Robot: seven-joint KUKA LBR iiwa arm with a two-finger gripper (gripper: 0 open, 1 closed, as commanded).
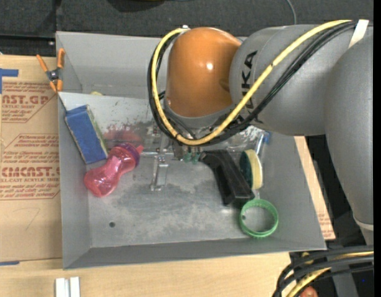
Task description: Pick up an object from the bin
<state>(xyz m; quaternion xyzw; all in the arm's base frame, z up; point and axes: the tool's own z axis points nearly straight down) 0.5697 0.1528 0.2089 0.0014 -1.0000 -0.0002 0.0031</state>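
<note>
Camera view: we saw blue block (85, 133) against left wall of bin (178, 231), with pink plastic bottle (109, 171) touching it, neck toward centre. Gripper (158, 175) hung low over bare floor near centre, just right of bottle neck; open or closed, we could not tell. Black handle-like piece (230, 179), pale disc (256, 169) and green ring (259, 218) lay near right wall.
</note>
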